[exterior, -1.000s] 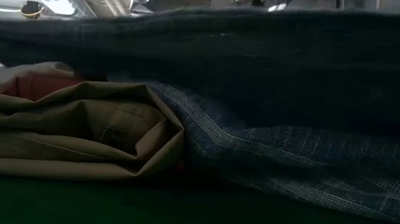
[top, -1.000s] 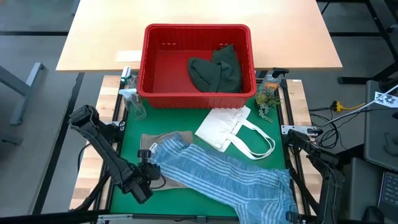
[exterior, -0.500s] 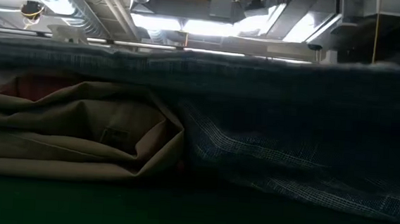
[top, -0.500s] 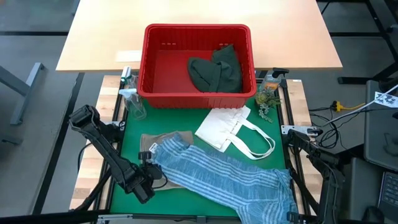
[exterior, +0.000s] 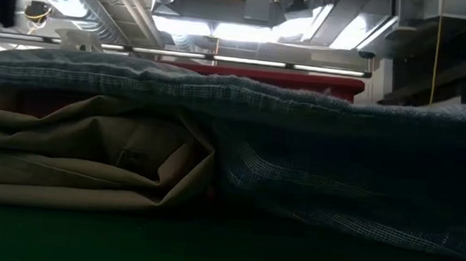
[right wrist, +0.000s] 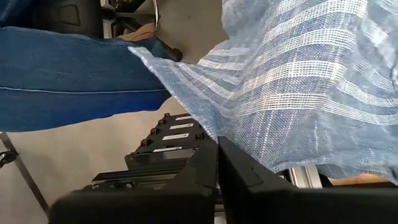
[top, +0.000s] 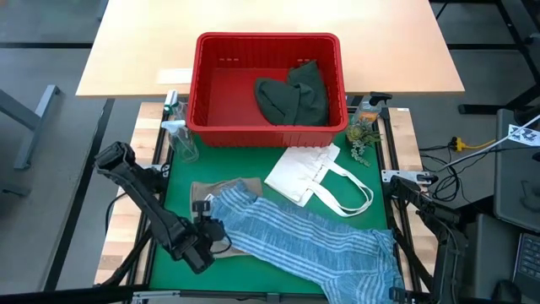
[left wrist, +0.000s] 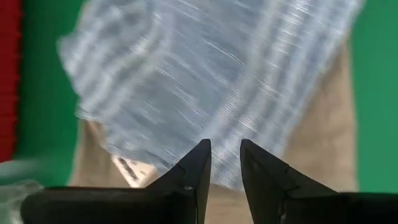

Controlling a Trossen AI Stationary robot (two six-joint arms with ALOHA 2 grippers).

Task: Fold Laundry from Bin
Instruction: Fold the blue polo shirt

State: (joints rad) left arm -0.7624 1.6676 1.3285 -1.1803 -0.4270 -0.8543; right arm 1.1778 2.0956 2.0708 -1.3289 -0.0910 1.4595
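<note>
Laundry lies in two places: the blue-white striped shirt [top: 308, 245] is spread across the near half of the green surface [top: 181, 181], running toward the near right corner where its end hangs off the edge, and it overlaps the tan garment [top: 221, 192] near the left side. The dark green garment [top: 295, 95] sits in the right part of the red bin [top: 202, 84] at the far edge.

The step in hand looks like laying the shirt flat before the first fold. To do it well, the cloth should probably be drawn fully onto the surface, its far-left end smoothed off the tan garment, and wrinkles pulled out from both ends at once.

The left gripper [left wrist: 224, 163] hovers at the near left, just over the shirt's left end. Its fingers [left wrist: 194, 167] stand slightly spread, with only a narrow gap, and nothing is pinched between them; whether the tips touch the cloth I cannot tell.

The right gripper [right wrist: 217, 163] sits at the near right corner above the overhanging shirt end, fingers pressed together, holding that end between their tips.
</note>
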